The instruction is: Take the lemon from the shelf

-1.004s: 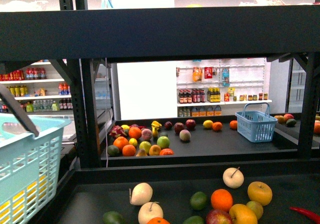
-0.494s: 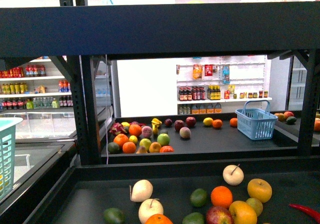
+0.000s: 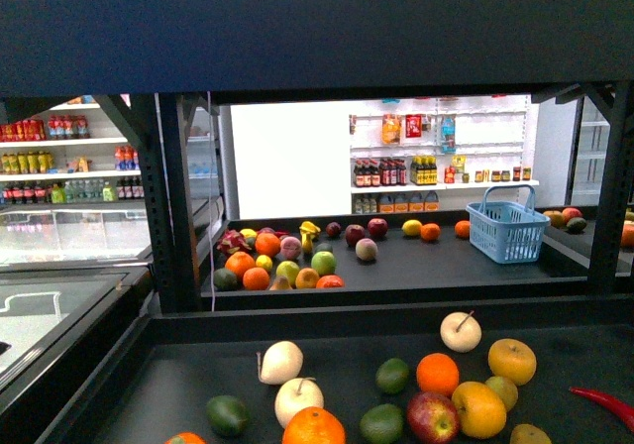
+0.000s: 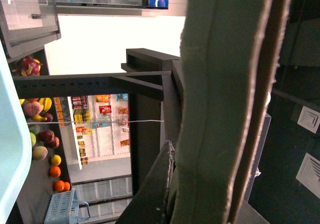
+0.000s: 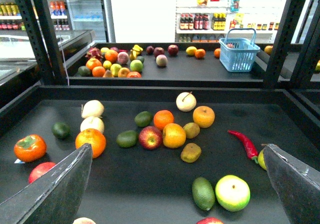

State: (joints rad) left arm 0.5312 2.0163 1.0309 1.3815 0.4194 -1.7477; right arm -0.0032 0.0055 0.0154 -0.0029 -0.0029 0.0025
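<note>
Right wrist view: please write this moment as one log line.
right pincer: open, empty | position: over shelf | status: nothing grasped yet

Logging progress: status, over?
Right gripper open, empty. Left gripper unclear. Lemon not surely identified among fruit on shelf. Nothing blocking.

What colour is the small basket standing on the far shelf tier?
Light blue. The basket shows best in the front view, and also in the right wrist view.
</note>
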